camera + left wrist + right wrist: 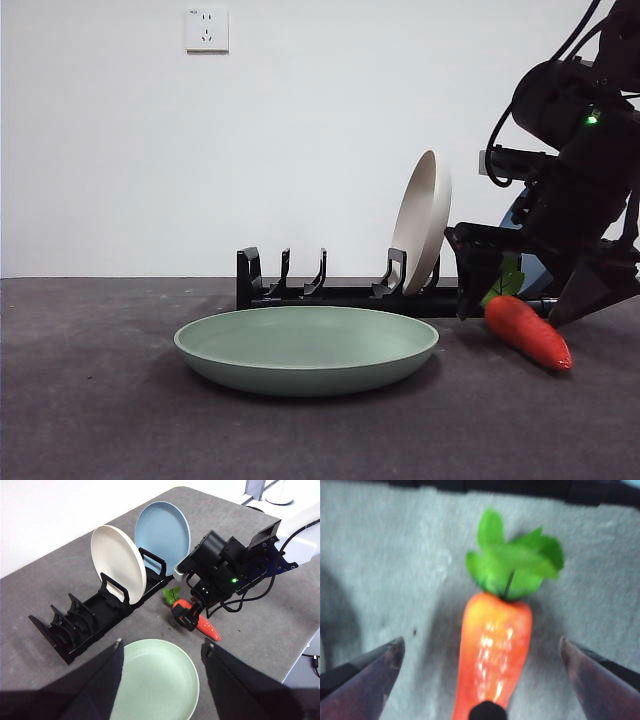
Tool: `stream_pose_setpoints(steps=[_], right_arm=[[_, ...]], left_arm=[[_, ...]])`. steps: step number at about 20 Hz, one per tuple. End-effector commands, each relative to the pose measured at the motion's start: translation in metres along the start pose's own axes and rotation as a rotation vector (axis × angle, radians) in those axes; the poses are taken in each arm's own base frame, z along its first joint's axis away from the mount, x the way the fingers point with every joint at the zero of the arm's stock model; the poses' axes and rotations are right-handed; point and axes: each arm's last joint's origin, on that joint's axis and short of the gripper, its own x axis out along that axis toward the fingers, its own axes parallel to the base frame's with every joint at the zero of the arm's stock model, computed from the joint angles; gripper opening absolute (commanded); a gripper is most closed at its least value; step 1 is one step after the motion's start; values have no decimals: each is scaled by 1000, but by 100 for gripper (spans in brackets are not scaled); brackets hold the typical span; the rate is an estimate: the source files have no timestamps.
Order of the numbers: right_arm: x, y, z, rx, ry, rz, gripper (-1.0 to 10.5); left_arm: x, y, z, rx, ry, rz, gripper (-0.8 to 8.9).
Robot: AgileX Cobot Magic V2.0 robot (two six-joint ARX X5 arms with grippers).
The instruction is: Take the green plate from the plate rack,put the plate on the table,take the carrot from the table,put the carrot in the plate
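Note:
The green plate (pixel 306 348) lies flat on the table (pixel 90 410) in front of the black plate rack (pixel 330 294). The carrot (pixel 528 332) lies on the table to the plate's right, leaves toward the rack. My right gripper (pixel 530 300) is open and low over the carrot, one jaw on each side of its thick end; the right wrist view shows the carrot (pixel 495 645) between the jaws of that gripper (pixel 481 641). My left gripper (pixel 162 642) is open and empty, high above the green plate (pixel 157 682), looking down on the rack (pixel 75 625), the carrot (pixel 200 622) and the right gripper (pixel 187 617).
A beige plate (pixel 422 220) stands upright in the rack's right part, and a blue plate (pixel 162 532) stands in the slot behind it. The rack's left slots hold nothing. The table's edge runs close behind the right arm (pixel 280 525).

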Motion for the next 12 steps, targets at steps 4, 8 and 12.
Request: stream_pose_setpoints(steps=[4, 8, 12], right_arm=[[7, 0, -4, 24, 24, -7, 337], [8, 0, -4, 33, 26, -4, 148], [8, 0, -4, 39, 27, -3, -12]], left_arm=[[1, -1, -1, -8, 3, 1, 265], [1, -1, -1, -8, 2, 4, 265], [1, -1, -1, -8, 2, 4, 265]])
